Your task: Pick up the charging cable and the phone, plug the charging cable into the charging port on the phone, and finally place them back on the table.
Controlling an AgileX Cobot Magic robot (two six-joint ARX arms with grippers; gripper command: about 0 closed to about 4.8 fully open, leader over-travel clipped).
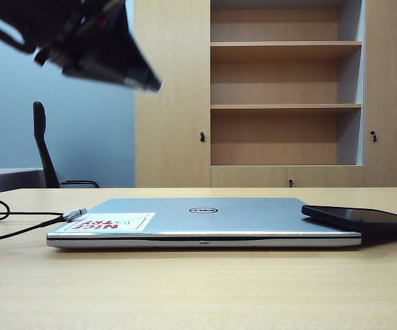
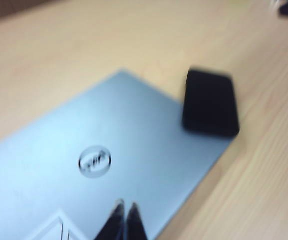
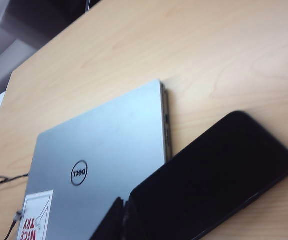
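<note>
While both claws hover shut, the phone (image 1: 360,217) lies flat, propped on the laptop (image 1: 205,216)

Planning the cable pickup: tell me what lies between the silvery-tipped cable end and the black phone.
In the exterior view, the closed silver laptop spans that stretch: the thin black charging cable tip rests at its stickered corner, the flat black phone leans on the opposite corner.

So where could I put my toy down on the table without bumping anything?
The table is bare in front of the laptop. It is crowded at the laptop's left by the charging cable, and at its right corner, where the phone leans. The shut left gripper hovers over the laptop, and the shut right gripper off to its right.
</note>
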